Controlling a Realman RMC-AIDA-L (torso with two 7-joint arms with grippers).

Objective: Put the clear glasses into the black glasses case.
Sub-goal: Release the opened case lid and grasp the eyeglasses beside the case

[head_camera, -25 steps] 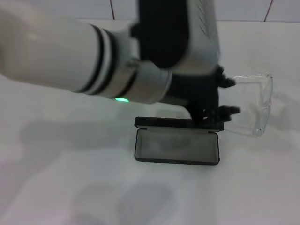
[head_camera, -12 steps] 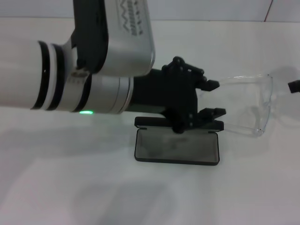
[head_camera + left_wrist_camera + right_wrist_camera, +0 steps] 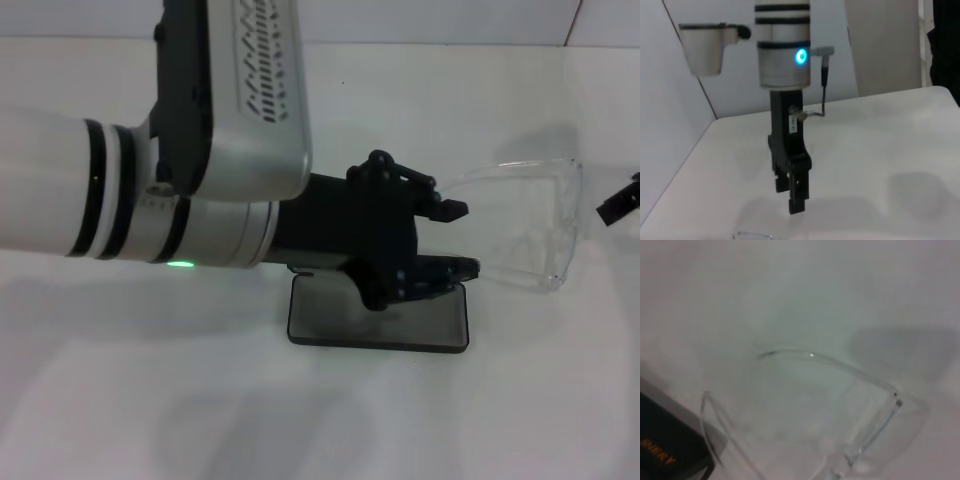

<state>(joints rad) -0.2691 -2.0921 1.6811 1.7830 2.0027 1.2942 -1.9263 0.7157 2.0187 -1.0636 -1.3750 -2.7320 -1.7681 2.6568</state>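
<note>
Bare robot test room, white table (image 3: 900,145), plain walls (image 3: 730,70)

The left arm reaches across from the left, forearm roughly level, a green light on its wrist. Its left tool (image 3: 452,238) points right with fingers spread apart. The right tool (image 3: 796,192) hangs straight down from its upright wrist.

Only readable-ish text: small orange lettering on the outside of the black glasses case (image 3: 665,447), lower left of the right wrist view. Too blurred to make out the letters. In the left wrist view, a small pale label on the dark body of the other arm's gripper (image 3: 792,125), centre of the frame; its print is too small to read.
</note>
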